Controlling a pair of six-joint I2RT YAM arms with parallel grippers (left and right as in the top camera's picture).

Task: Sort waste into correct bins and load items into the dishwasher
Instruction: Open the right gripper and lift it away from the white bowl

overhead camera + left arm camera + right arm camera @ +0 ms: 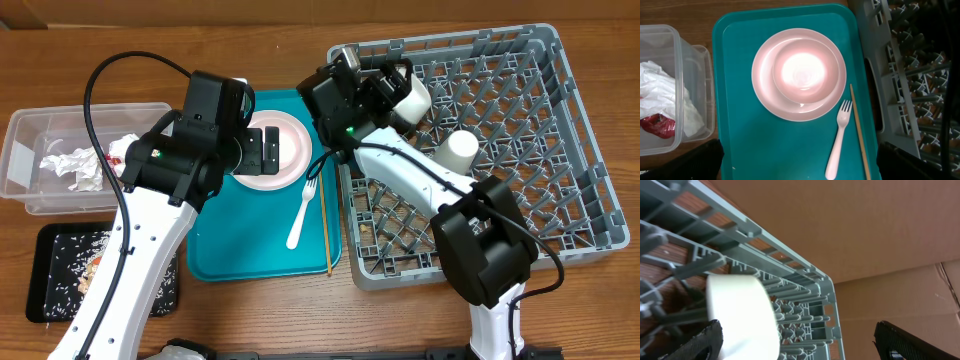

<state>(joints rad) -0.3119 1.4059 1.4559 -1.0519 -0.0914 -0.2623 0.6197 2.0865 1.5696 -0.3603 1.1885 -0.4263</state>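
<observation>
A pink bowl (802,74) sits in a pink plate (767,95) on the teal tray (765,145), with a white fork (837,145) and a wooden chopstick (860,130) to their right. My left gripper (268,150) hovers over the plate, open and empty, its fingers wide (800,162). My right gripper (392,82) is open over the grey dish rack (560,150). A white bowl (412,97) lies on its side in the rack against one finger (740,310). A small white cup (461,150) stands upside down in the rack.
The clear tub (30,130) at the left holds the crumpled napkin (70,160), foil and the red wrapper (657,125). The black tray (55,290) in front of it holds rice and brownish scraps. Cardboard stands behind the rack.
</observation>
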